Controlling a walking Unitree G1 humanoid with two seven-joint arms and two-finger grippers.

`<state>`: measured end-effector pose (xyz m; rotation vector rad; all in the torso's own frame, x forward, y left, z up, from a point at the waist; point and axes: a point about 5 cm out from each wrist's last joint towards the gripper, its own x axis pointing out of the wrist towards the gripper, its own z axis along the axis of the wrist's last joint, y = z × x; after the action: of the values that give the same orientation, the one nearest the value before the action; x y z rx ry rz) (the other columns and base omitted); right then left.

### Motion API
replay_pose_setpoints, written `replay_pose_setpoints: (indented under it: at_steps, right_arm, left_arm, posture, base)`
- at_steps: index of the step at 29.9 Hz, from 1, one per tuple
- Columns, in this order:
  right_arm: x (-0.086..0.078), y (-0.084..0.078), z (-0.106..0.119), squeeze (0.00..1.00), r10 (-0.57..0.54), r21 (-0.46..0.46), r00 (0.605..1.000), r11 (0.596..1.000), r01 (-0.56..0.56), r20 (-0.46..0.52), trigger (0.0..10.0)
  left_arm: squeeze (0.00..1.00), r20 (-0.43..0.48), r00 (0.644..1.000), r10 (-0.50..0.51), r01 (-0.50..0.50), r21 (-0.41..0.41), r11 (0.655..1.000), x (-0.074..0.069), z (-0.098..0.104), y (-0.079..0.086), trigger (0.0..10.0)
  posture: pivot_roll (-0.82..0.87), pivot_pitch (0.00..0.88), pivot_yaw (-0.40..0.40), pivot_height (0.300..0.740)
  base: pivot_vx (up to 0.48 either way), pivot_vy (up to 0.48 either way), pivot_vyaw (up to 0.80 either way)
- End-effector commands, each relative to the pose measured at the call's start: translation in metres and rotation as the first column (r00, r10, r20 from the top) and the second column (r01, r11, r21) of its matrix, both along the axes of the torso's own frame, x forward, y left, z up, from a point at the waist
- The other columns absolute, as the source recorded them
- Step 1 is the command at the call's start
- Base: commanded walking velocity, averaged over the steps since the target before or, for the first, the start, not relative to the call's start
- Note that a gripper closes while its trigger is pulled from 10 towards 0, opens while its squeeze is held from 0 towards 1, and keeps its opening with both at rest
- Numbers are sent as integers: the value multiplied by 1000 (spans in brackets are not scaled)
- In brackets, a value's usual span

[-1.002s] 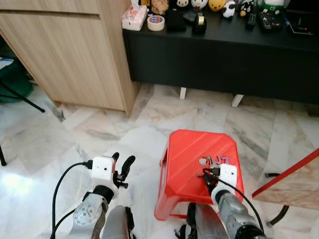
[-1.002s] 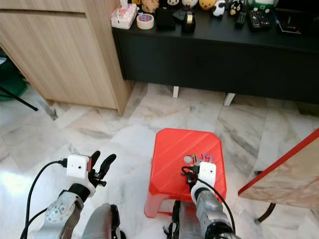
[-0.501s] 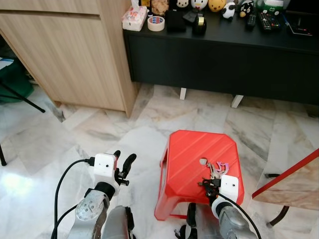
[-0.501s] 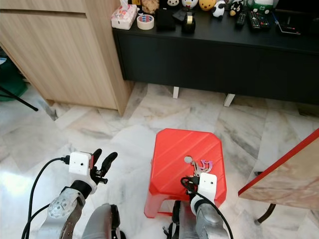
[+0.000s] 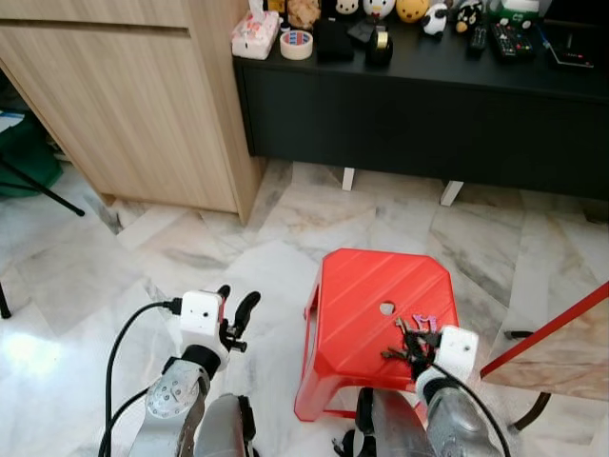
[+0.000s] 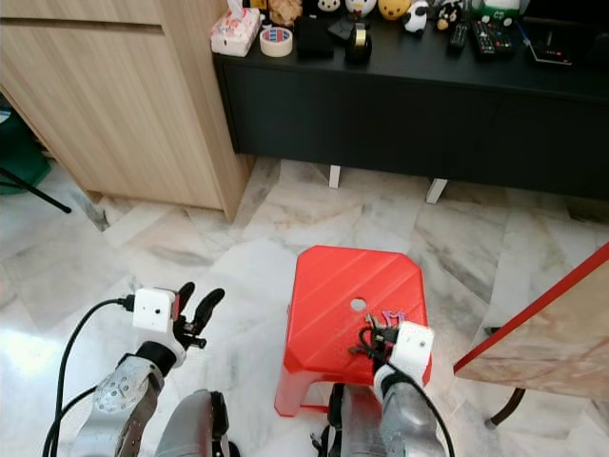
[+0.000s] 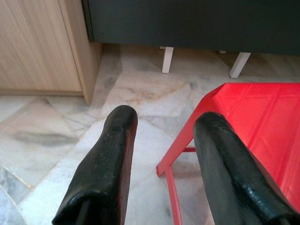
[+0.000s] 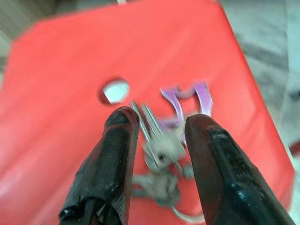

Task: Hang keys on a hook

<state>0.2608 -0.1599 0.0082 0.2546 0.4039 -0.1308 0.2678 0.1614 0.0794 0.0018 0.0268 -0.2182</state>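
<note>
A room floored in grey-veined white marble tiles (image 5: 190,248). A red plastic stool (image 5: 366,314), its seat ribbed with diagonal lines and pierced by one small round hole, stands on the tiles in front of a long black cabinet (image 5: 428,105) raised on short white legs. To the cabinet's left is a pale wood cupboard (image 5: 133,95). On the black top sit a tissue pack (image 5: 256,34), a roll of tape (image 5: 297,44), small toy figures and remote controls (any print on them is too small to read). A red-edged board (image 5: 561,347) leans in at the right.

The bunch of keys (image 8: 161,150), with a purple hooked clip, lies on the stool seat beside the hole. The right gripper (image 8: 157,126) hovers over them, its two fingers parted to either side of the keys, gripping nothing. The left gripper (image 7: 161,140) is held over bare floor left of the stool, fingers apart and empty.
</note>
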Motion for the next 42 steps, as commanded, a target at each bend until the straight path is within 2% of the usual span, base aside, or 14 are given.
replay_pose_setpoints:
  at_steps: [1,8,14,15,18,22,24,28,31,34,35,36,37,42]
  right_arm:
    - [-4,3,-1,0,-10,31,1000,999,10,6,10000]
    - [-9,3,1,0,-25,41,1000,999,24,18,10000]
    - [-10,-8,-7,8,-55,22,998,998,56,-36,10000]
    - [-8,-9,-5,1000,-56,38,998,998,57,-25,10000]
    - [-3,-6,-2,1000,-23,55,1000,998,23,-9,10000]
    - [0,2,-7,1000,184,-145,978,970,-197,-96,10000]
    - [1,3,-7,1000,210,-163,973,961,-224,-100,10000]
    - [10,-2,-3,1000,278,-291,950,906,-308,-141,10000]
    - [12,-4,-2,1000,298,-330,940,881,-338,-167,10000]
    - [15,-5,-3,1000,351,-374,911,832,-409,-215,10000]
    - [16,-5,-3,925,361,-378,906,824,-421,-222,10000]
    - [16,-4,-3,925,368,-380,902,819,-429,-226,10000]
    - [17,-4,-3,0,380,-388,894,807,-446,-237,10000]
    - [15,-3,-3,0,469,-393,827,729,-561,-310,10000]
  left_arm:
    - [0,-7,1000,-3,3,19,1000,-1,-3,1,10000]
    - [0,-8,1000,-6,6,20,1000,-1,-4,0,10000]
    - [0,-10,1000,-7,7,20,1000,-1,-6,0,10000]
    - [0,-10,1000,-7,7,21,1000,-1,-6,0,10000]
    - [0,-10,1000,-5,5,21,1000,0,-6,0,10000]
    - [0,-11,1000,1,-1,23,1000,-1,-7,2,10000]
    - [0,-11,1000,2,-1,23,1000,-1,-7,2,10000]
    - [0,-14,1000,3,-3,26,1000,-2,-8,3,10000]
    - [0,-14,1000,5,-5,26,1000,-2,-8,4,10000]
    - [0,-13,1000,6,-6,27,1000,-1,-8,4,10000]
    - [0,-12,1000,6,-6,28,1000,-1,-8,4,10000]
    - [0,-13,1000,6,-6,28,1000,-1,-8,4,10000]
    - [0,-13,1000,7,-6,29,1000,-1,-8,4,10000]
    - [0,-13,1000,10,-9,32,999,-1,-7,6,10000]
  posture:
    - [65,163,-27,623]
    - [62,161,-27,623]
    - [60,158,-25,623]
    - [60,158,-25,623]
    - [64,156,-27,623]
    - [65,156,-29,623]
    - [67,158,-26,623]
    - [66,158,-27,623]
    - [66,160,-28,623]
    - [68,163,-27,623]
    - [68,163,-27,623]
    - [68,163,-27,623]
    - [68,163,-27,623]
    - [68,166,-26,623]
  base:
    - [0,0,0]
    - [0,0,0]
    - [0,0,0]
    - [0,0,0]
    - [0,0,0]
    - [0,0,0]
    - [0,0,0]
    - [0,0,0]
    - [0,0,0]
    - [0,0,0]
    - [0,0,0]
    - [0,0,0]
    - [0,0,0]
    - [0,0,0]
